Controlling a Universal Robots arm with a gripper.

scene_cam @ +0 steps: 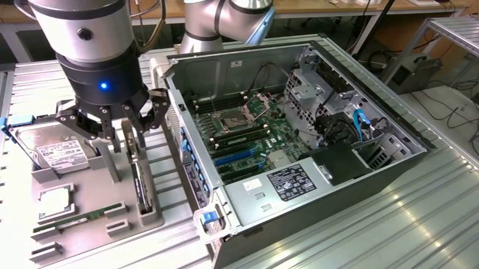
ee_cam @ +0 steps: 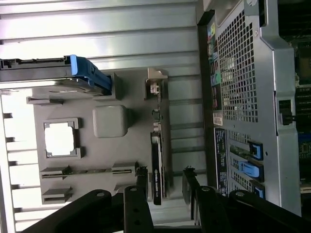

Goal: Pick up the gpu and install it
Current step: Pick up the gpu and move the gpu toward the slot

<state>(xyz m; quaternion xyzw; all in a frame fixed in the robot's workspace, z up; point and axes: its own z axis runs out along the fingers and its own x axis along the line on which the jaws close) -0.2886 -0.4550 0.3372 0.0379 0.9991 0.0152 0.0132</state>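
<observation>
The gripper (scene_cam: 123, 131) hangs open, jaws apart over the gpu (scene_cam: 140, 179). Best to centre the card between them and grip it squarely

A robotics lab or workshop: a robot arm (scene_cam: 90, 50) over a ribbed metal desk (scene_cam: 419, 224), an opened computer case (scene_cam: 217, 73), and wooden benches (scene_cam: 329, 8) and loose cables (scene_cam: 452, 109) behind.

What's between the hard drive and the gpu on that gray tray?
A gray upright post stands between the hard drive and the gpu, seen in the exterior view.
</observation>
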